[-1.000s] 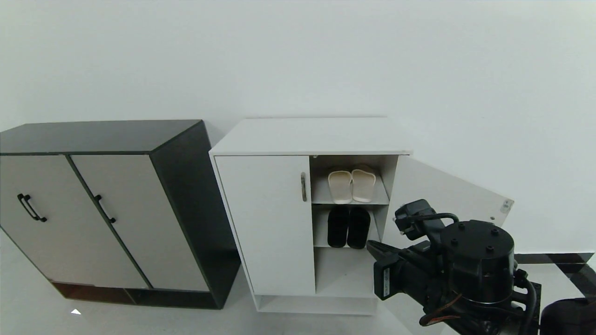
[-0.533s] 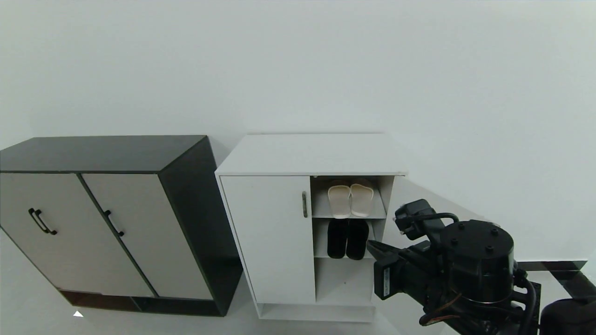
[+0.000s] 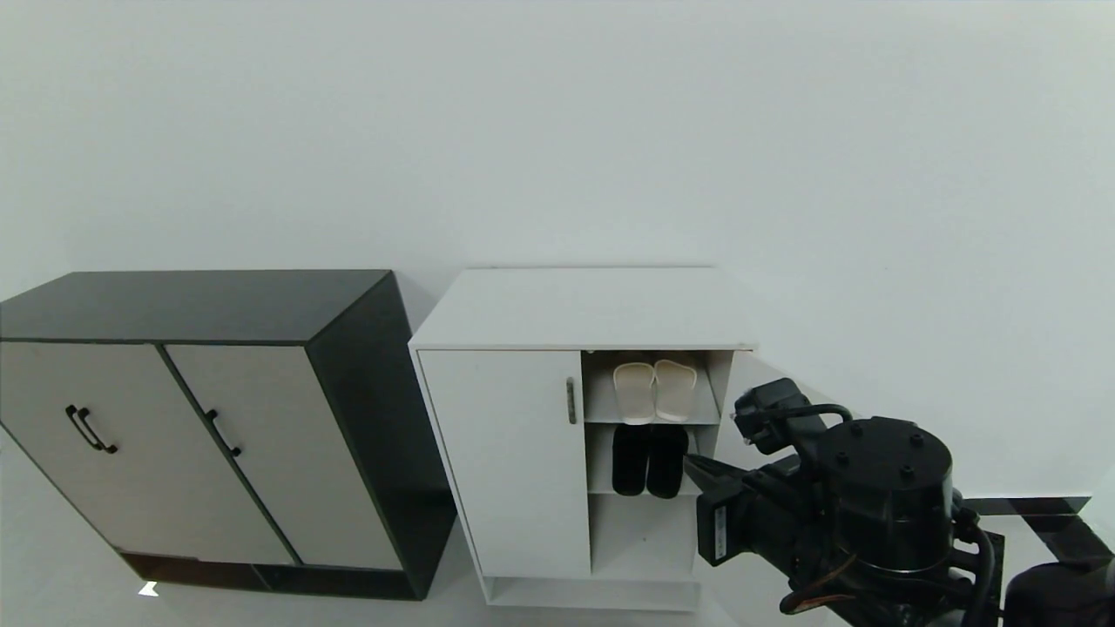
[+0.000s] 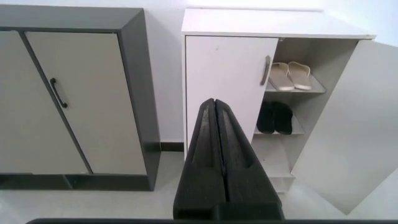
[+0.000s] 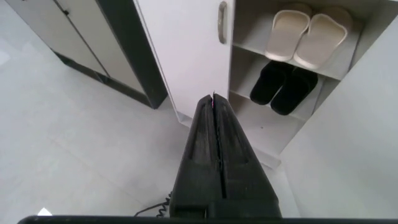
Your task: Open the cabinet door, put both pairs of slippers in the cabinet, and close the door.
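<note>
right pincer (image 5: pixel 214 99) farther back from white cabinet (image 3: pixel 501 461)

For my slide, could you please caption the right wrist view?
Shut right gripper facing the open cabinet, white slippers shelved above black slippers.

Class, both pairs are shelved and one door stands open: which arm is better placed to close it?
Probably right: the right gripper is close by the open door, hinged on that side.
</note>
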Robot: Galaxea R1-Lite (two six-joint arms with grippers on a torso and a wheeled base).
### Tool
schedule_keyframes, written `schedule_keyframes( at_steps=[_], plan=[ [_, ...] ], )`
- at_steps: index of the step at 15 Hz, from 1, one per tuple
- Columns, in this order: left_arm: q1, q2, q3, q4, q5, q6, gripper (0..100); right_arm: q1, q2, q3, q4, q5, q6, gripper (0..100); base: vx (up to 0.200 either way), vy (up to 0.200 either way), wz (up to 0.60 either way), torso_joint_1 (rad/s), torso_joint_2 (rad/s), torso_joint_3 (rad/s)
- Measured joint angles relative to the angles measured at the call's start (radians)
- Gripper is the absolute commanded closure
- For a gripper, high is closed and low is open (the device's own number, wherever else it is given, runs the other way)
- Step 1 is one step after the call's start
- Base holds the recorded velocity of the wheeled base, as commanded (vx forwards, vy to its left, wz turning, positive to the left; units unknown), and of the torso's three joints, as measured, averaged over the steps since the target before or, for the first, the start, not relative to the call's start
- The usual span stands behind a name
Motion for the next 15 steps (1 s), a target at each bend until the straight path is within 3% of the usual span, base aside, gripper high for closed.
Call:
schedule_keyframes(
  at_steps=[5, 11, 15],
  plan=[
    [0.000, 0.000, 0.000, 0.000, 0.000, 0.000, 100, 0.001, 0.008, 0.007, -0.007, 0.000, -0.003, 100, 0.000, 0.000, 0.00, 0.000, 0.00, 0.000],
    [0.000, 0.000, 0.000, 0.000, 0.000, 0.000, 100, 0.001, 0.010, 0.009, -0.007, 0.001, -0.003, 100, -0.200, 0.000, 0.00, 0.005, 0.00, 0.000],
    [0.000, 0.000, 0.000, 0.000, 0.000, 0.000, 100, -0.009, 0.014, 0.009, -0.007, 0.000, -0.011, 100, 0.000, 0.000, 0.00, 0.000, 0.00, 0.000]
  ],
)
